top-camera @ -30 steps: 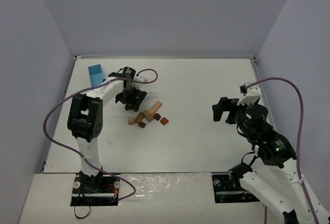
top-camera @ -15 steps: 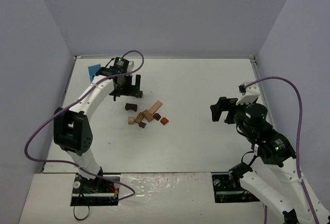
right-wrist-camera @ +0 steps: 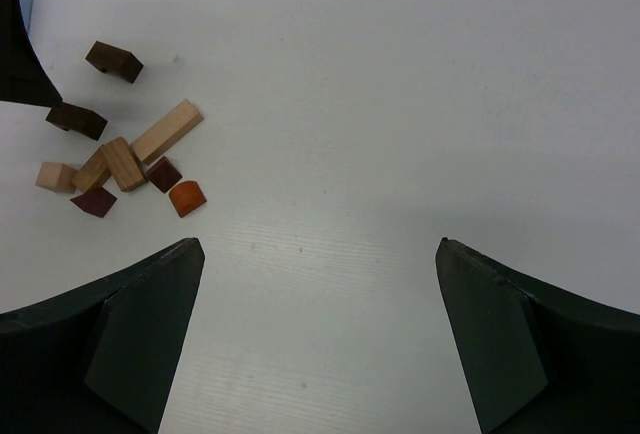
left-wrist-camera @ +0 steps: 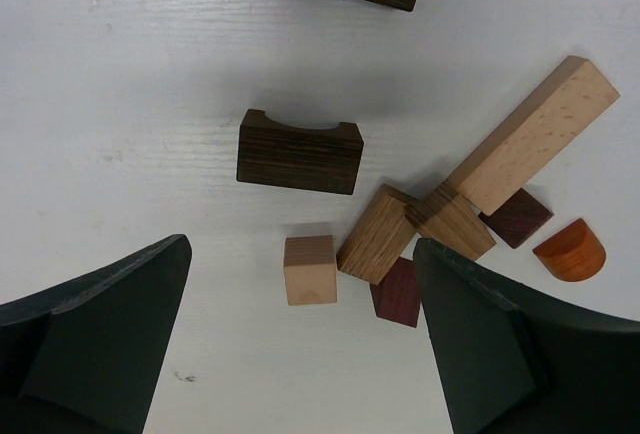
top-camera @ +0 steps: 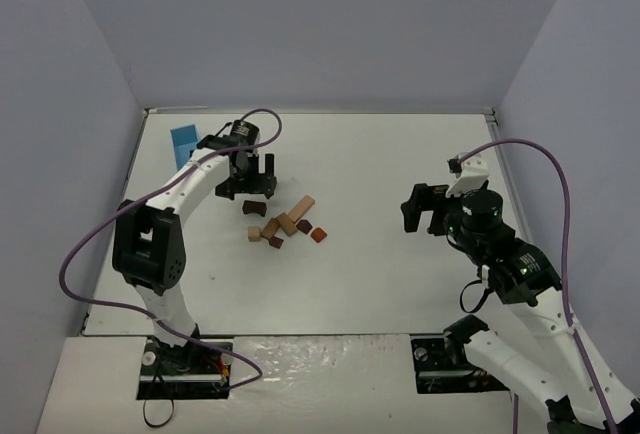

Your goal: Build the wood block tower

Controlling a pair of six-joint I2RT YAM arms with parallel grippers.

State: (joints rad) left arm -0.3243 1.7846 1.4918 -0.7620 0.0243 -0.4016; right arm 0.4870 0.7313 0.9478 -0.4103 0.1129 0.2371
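- My left gripper [left-wrist-camera: 300, 246] is standing with fingers wide apart, empty; the right gripper [right-wrist-camera: 320, 244] too.
- The wood blocks [left-wrist-camera: 440, 219] are lying loose below, no tower yet.
- I should be centring on the dark notched block [left-wrist-camera: 298, 151], sparing the tan cube [left-wrist-camera: 310, 270].

The top camera overlooks the whole table [top-camera: 400, 274] from behind. The left wrist camera faces straight down, close over the wood blocks [left-wrist-camera: 375, 244]; the right wrist camera sees them from afar.

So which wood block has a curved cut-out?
The dark brown block lying alone just beyond the tan cube: one long edge has a shallow arc scooped out. The orange piece bulges outward instead.
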